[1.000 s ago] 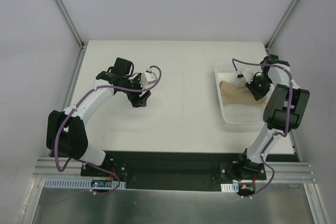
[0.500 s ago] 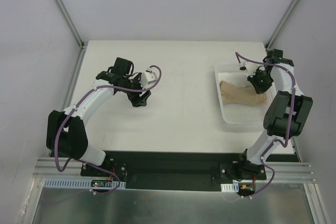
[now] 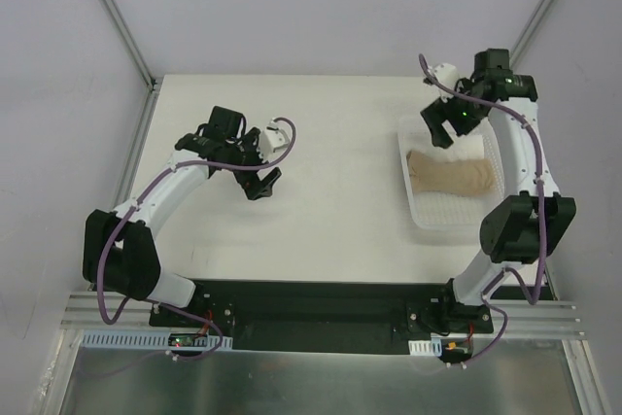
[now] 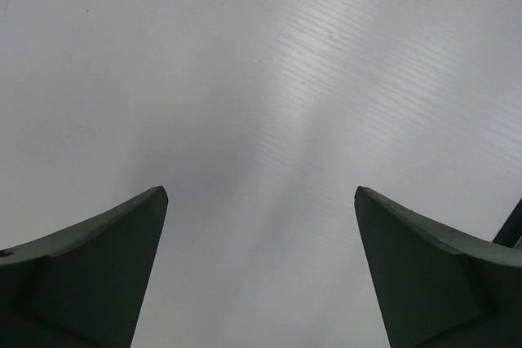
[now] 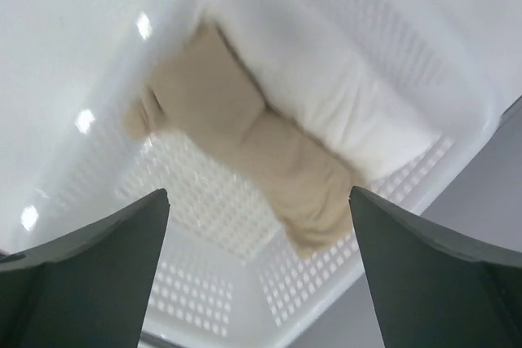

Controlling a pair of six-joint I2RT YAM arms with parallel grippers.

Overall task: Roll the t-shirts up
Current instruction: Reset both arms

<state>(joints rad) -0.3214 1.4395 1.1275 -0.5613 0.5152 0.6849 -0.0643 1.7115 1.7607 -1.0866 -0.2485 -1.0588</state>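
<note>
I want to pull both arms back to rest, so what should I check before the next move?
1. Right gripper open and holding nothing: ok.
2. Left gripper open, with only bare table between its fingers: ok.
3. Tan t-shirt rolled and lying inside the basket: ok.
4. White t-shirt rolled, in the basket, lying against the tan one: ok.
5. Right gripper above the basket, not touching cloth: ok.
6. Rolls tight at their ends: cannot tell, the right wrist view is blurred.
</note>
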